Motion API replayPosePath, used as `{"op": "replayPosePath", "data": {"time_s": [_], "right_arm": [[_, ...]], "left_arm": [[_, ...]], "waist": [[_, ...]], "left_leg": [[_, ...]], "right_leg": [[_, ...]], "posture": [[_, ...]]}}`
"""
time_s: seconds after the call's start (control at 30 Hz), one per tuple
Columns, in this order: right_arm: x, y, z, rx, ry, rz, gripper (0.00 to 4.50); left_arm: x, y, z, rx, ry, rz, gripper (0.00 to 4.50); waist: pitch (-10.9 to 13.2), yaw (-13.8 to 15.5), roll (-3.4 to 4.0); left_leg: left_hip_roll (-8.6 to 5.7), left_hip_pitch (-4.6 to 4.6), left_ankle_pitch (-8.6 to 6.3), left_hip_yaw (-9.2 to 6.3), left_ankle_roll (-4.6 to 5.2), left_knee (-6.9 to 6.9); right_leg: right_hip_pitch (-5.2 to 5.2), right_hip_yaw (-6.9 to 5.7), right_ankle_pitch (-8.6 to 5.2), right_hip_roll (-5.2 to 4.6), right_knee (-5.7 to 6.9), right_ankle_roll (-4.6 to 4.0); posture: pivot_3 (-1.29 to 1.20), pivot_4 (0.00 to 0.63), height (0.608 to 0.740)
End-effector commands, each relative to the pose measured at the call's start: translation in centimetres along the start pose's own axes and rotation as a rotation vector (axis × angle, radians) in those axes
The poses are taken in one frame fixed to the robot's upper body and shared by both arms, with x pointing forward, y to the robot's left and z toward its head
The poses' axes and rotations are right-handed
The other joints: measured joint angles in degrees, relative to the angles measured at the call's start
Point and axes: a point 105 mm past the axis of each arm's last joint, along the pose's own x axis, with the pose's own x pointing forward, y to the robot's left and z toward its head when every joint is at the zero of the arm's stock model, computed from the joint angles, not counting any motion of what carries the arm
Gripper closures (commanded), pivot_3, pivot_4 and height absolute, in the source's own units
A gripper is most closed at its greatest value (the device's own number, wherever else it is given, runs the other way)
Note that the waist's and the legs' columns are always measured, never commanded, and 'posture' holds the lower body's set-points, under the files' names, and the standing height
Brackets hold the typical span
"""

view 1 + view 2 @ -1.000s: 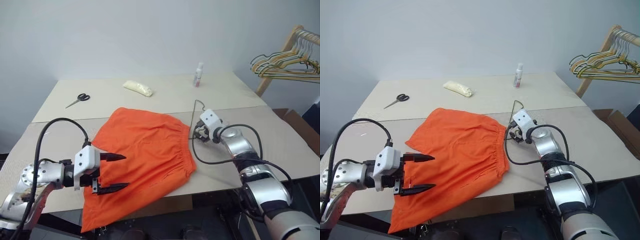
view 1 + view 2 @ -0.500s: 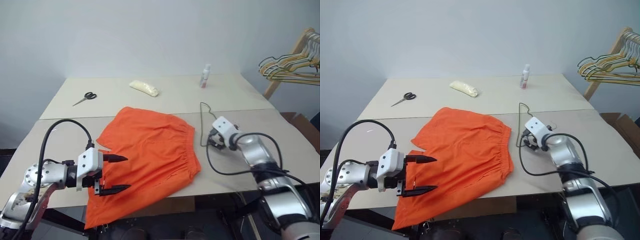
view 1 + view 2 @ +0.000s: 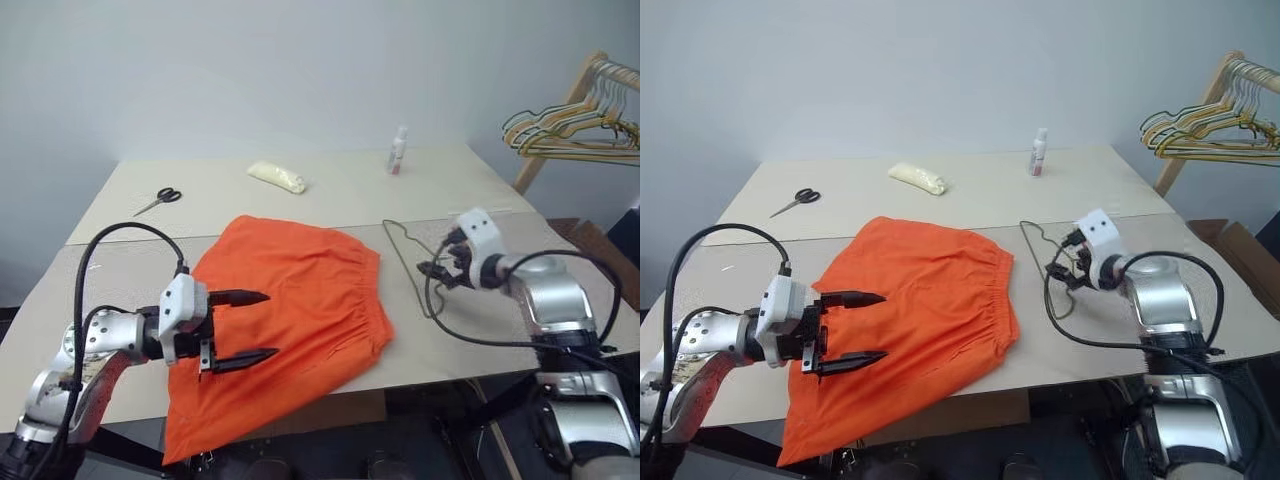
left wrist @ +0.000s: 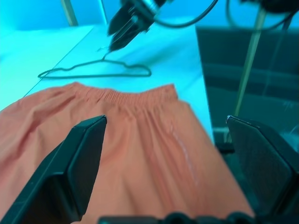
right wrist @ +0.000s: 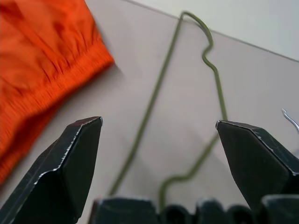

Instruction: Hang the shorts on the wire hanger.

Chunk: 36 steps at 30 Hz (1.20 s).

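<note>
A bare test room set up for laundry work, as I see it.

I'm looking at a plain pale wall, a beige counter pushed against it, and a wooden rack of spare hangers beyond the counter's far right corner.

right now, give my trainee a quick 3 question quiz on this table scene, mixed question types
1. True or false: the wire hanger lies flat on the table beside the waistband of the shorts, apart from them.
2. Which gripper hangs over the shorts? A. the left gripper B. the right gripper C. both
3. Fill in: on the far half of the table lie a pale bag, a small bottle and a pair of ____.

Key:
1. True.
2. A; its fingers are open with nothing between them. The right gripper, also open, is above the hanger.
3. scissors
</note>
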Motion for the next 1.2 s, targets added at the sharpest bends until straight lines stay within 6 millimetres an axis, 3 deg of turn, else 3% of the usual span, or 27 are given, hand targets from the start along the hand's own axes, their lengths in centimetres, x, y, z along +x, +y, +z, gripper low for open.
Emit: {"op": "replayPosePath", "data": {"time_s": [0.03, 0.27, 0.57, 0.7, 1.03, 1.2], "right_arm": [[1.1, -0.6, 0.4, 0.025, -0.025, -0.054, 0.0], [3.1, 0.9, -1.6, 0.062, 0.055, 0.007, 0.0], [3.7, 1.5, -4.5, 0.064, 0.183, 0.027, 0.0], [3.8, 1.3, -5.5, 0.055, 0.247, 0.015, 0.88], [3.7, 0.4, -6.5, 0.052, 0.303, -0.04, 4.35], [3.6, -0.1, -6.1, 0.079, 0.271, -0.077, 4.47]], "left_arm": [[0.7, -0.3, 1.2, 0.028, -0.041, -0.024, 0.05], [1.7, -0.5, 1.4, 0.029, -0.062, -0.037, 0.05], [1.6, -0.6, 1.0, 0.03, -0.048, -0.038, 0.05], [1.5, -0.5, 0.9, 0.04, -0.039, -0.036, 0.0], [1.8, -0.4, 0.8, 0.046, -0.045, -0.017, 0.0], [2.3, 0.4, 0.9, 0.034, -0.058, 0.045, 0.0]], "waist": [[0.01, 0.36, 0.01], [0.01, 0.34, 0.01], [0.0, 0.27, 0.01], [-0.02, 0.21, 0.0], [-0.14, 0.25, -0.14], [-0.17, 0.38, -0.18]], "left_leg": [[-0.07, -0.02, 0.01, 0.0, -0.02, 0.0], [-0.24, -0.03, 0.01, 0.0, -0.02, 0.0], [-0.22, 0.02, 0.02, -0.02, -0.04, 0.0], [-0.23, 0.06, 0.02, -0.01, -0.04, 0.0], [-0.21, 0.09, 0.02, -0.02, -0.04, 0.0], [-0.19, 0.11, 0.02, -0.02, -0.04, 0.0]], "right_leg": [[-0.01, 0.0, 0.0, -0.07, 0.0, 0.0], [-0.05, 0.05, 0.03, -0.16, 0.01, 0.05], [-0.01, 0.05, 0.03, -0.1, 0.03, 0.05], [0.02, 0.06, 0.03, -0.08, 0.03, 0.04], [0.06, 0.05, 0.03, -0.09, 0.01, 0.04], [0.09, 0.06, 0.03, -0.11, 0.03, 0.04]], "posture": [[0.15, 0.0, 0.74], [0.17, 0.0, 0.74], [0.17, 0.0, 0.74], [0.17, 0.0, 0.74], [0.17, 0.0, 0.74], [0.16, 0.0, 0.74]]}}
